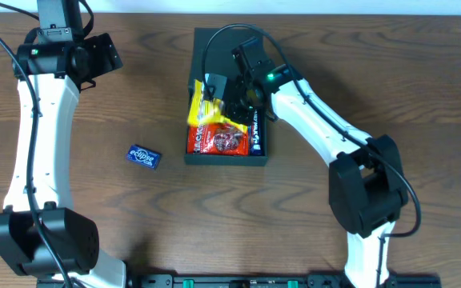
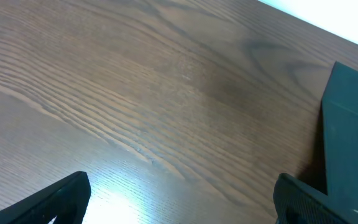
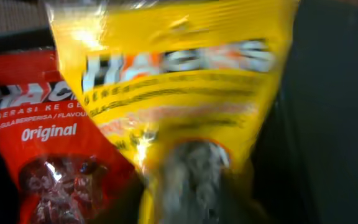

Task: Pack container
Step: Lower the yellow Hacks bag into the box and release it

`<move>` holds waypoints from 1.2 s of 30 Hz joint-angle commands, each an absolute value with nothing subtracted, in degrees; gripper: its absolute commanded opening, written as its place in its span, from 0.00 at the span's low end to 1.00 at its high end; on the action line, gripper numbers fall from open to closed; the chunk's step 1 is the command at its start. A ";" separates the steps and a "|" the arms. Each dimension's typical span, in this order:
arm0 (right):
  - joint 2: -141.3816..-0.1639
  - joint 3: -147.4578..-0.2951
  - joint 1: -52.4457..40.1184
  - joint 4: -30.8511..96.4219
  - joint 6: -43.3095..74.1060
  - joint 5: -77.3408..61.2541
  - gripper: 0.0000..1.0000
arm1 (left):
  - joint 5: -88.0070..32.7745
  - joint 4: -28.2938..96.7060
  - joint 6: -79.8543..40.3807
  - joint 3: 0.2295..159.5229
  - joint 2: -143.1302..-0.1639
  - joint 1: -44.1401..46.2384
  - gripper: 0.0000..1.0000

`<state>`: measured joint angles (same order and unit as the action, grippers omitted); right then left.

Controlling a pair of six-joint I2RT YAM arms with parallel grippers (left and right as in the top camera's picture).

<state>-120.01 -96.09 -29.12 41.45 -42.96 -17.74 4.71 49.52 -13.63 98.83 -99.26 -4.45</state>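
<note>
Container [image 1: 226,158] at table centre, toward the back — red packet [image 1: 218,141] and yellow packet [image 1: 205,112] inside. Right gripper [image 1: 234,92] over yellow packet; cannot tell its grip. Left gripper [image 2: 182,194] spread wide, empty — over the table [image 1: 158,216], well apart.

The box [image 1: 226,158] stands mid-desk by the far edge, its lid [image 1: 230,48] lying open toward that edge. Over its opening the right gripper [image 1: 234,90] and a yellow packet [image 1: 204,110] block most of the way in, and the packet overhangs the box's left wall. A red packet [image 1: 218,141] fills the box's near end. The right arm [image 1: 318,120] slants from the near edge to the box, barring that side. Left of the box is open wood, broken only by a blue packet [image 1: 144,156]. The left arm [image 1: 34,136] runs along the left edge. The left gripper [image 1: 106,54], fingers spread, hangs near the far left corner, with bare desk [image 2: 135,93] between it and the box.
</note>
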 commanded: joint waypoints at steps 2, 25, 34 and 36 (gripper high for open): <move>-119.72 -96.60 -29.32 40.86 -40.71 -18.02 0.99 | 4.84 49.60 -13.23 99.57 -99.29 -4.60 0.95; -127.39 -97.25 -29.32 40.86 -35.57 -27.46 0.01 | 3.16 49.52 -13.26 99.57 -99.29 -4.60 0.95; -120.84 -98.80 -29.28 39.24 -34.33 -28.93 0.01 | 3.14 49.54 -13.26 99.55 -99.29 -4.58 0.95; -119.35 -98.80 -29.28 38.04 -34.33 -28.91 0.01 | 3.14 49.52 -13.26 99.55 -99.29 -4.60 0.95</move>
<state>-123.90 -97.41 -29.12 38.85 -35.00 -27.81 3.36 49.47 -13.63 98.83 -99.26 -4.45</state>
